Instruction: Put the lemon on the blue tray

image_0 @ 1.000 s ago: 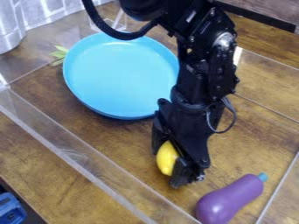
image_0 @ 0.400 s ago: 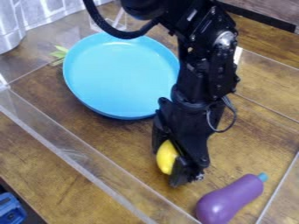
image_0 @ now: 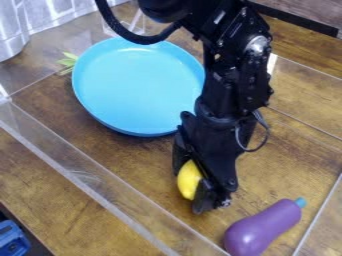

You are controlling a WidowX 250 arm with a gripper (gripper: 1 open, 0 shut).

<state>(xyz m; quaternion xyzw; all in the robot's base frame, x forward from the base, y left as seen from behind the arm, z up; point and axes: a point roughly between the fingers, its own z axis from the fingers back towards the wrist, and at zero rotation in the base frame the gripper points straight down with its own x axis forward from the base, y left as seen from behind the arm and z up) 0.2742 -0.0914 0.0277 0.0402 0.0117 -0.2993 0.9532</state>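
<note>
Although the gripper (image_0: 207,190) has its jaws closed around the lemon (image_0: 190,180), near the purple eggplant (image_0: 262,228), the fruit remains to be lifted, carried and released onto the blue tray (image_0: 134,85) on the far left.

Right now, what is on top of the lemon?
The black gripper is over and around the lemon, hiding much of it. A yellow part shows on its left in the picture; what touches its covered top cannot be seen.
</note>
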